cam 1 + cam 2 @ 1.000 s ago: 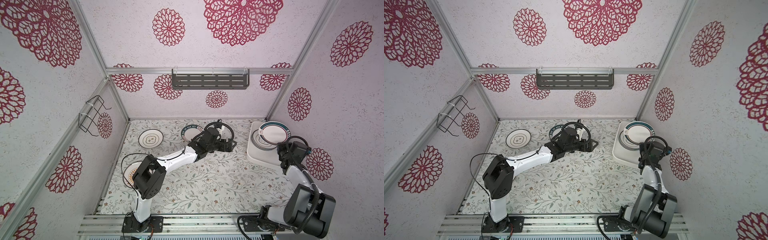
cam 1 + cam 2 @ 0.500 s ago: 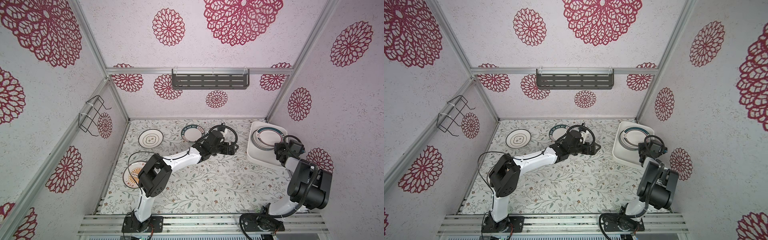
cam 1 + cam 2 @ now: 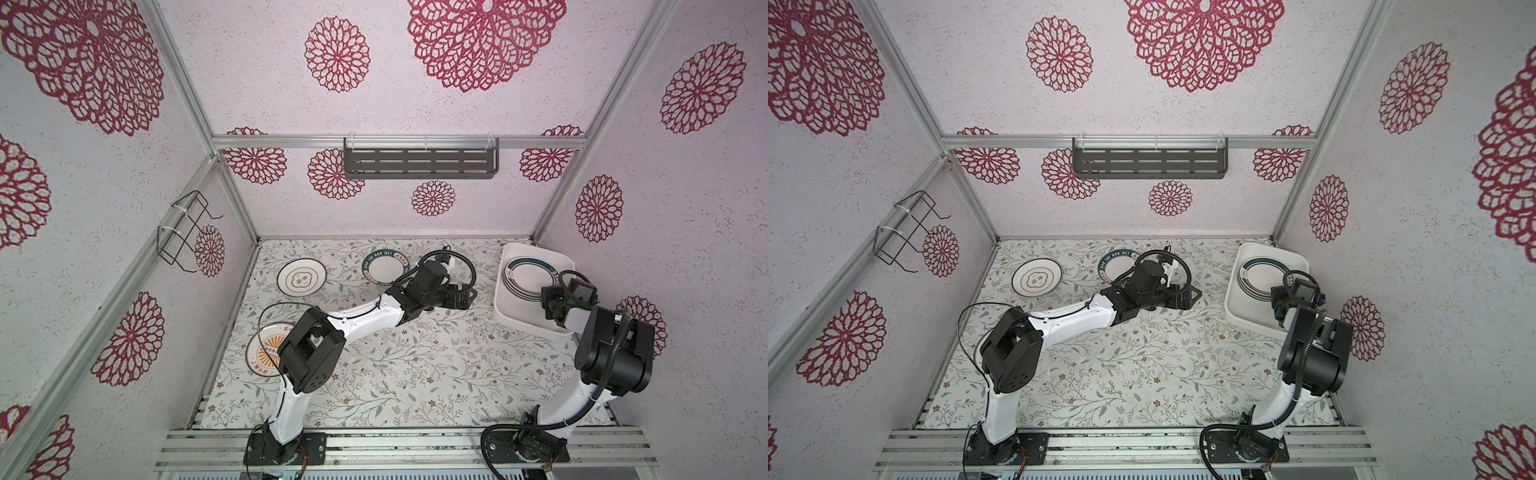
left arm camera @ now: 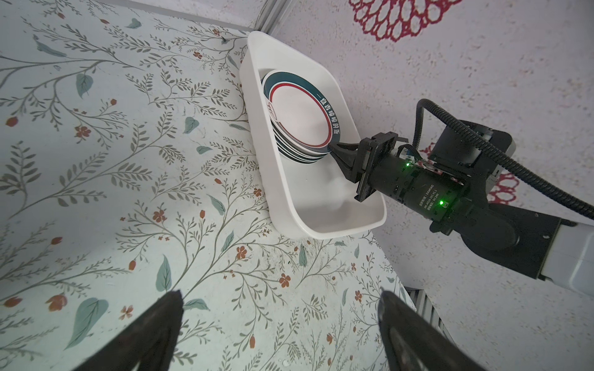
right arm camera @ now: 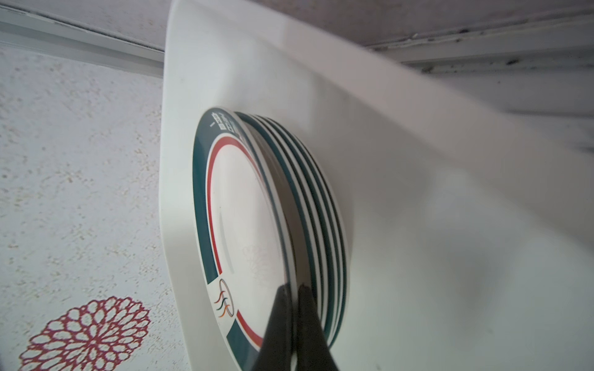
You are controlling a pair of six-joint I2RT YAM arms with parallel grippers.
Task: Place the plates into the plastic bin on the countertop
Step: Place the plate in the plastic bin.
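A white plastic bin stands at the countertop's far right corner and holds a stack of several teal-rimmed plates. My right gripper is shut on the rim of the top plate, which lies on the stack. My left gripper hangs open and empty over the middle of the countertop, facing the bin. Loose on the countertop lie a teal-rimmed plate, a dark-ringed plate and an orange sunburst plate half under the left arm.
A dark grey slotted shelf hangs on the back wall and a black wire rack on the left wall. The bin sits tight against the right wall. Metal rails run along the front edge.
The plate in my right gripper came down from a raised tilt onto the stack in the bin. The right arm's elbow came down. The left gripper barely moved, still open.
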